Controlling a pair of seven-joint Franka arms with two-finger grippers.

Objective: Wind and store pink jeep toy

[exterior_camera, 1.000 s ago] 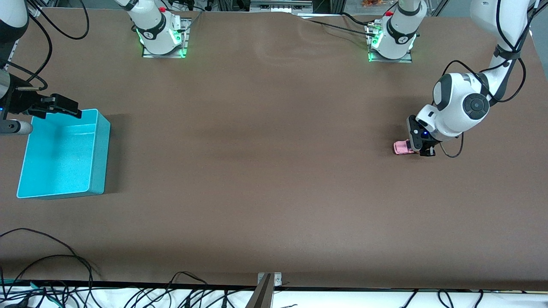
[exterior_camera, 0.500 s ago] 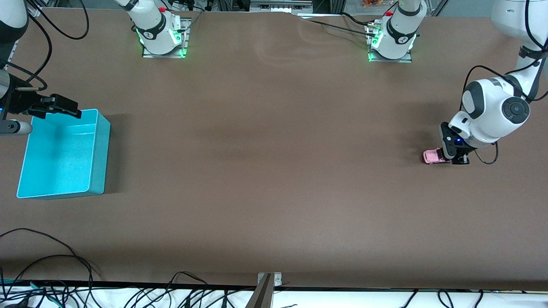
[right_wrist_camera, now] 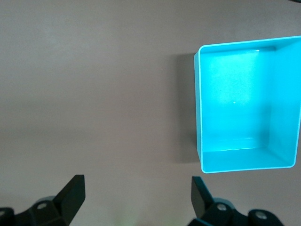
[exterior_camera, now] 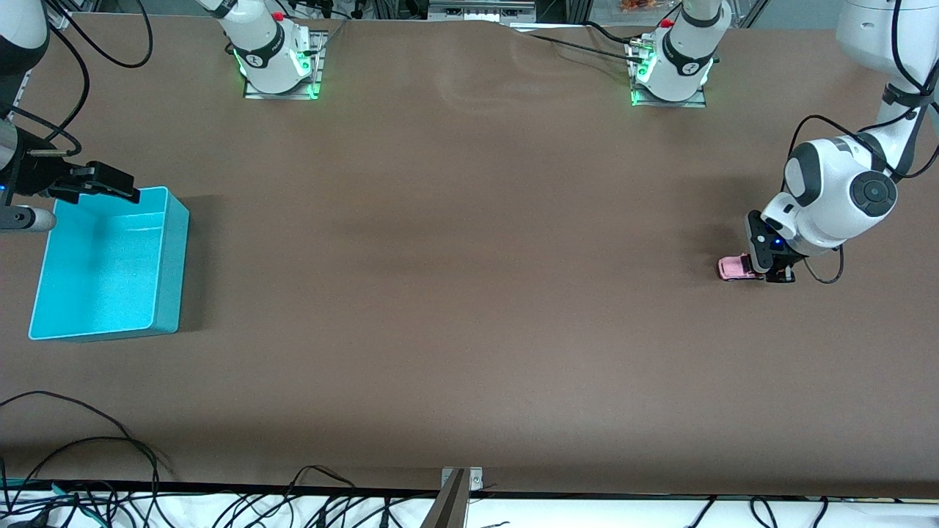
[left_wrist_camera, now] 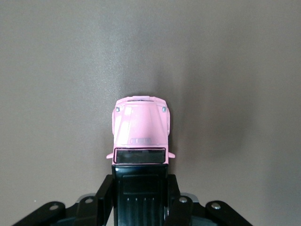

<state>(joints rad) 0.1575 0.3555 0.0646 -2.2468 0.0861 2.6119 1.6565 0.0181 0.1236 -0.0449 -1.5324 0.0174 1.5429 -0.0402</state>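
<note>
The pink jeep toy [exterior_camera: 733, 268] stands on the brown table at the left arm's end. My left gripper [exterior_camera: 770, 270] is low at the table and shut on the jeep's rear part. In the left wrist view the black roof sits between the fingers [left_wrist_camera: 106, 190] of my left gripper [left_wrist_camera: 140, 188], and the pink hood [left_wrist_camera: 141, 129] sticks out ahead. My right gripper [exterior_camera: 110, 183] is open and empty, held high over the table beside the turquoise bin [exterior_camera: 170, 257]. In the right wrist view that gripper [right_wrist_camera: 137, 188] is over bare table beside the bin [right_wrist_camera: 197, 117].
The turquoise bin is empty and stands at the right arm's end of the table. Both arm bases [exterior_camera: 275, 59] [exterior_camera: 671, 66] stand along the table edge farthest from the front camera. Cables [exterior_camera: 88, 455] lie along the edge nearest to that camera.
My left gripper pulled the jeep along the table toward the left arm's end, then moved it back a little. The right arm has not moved.
</note>
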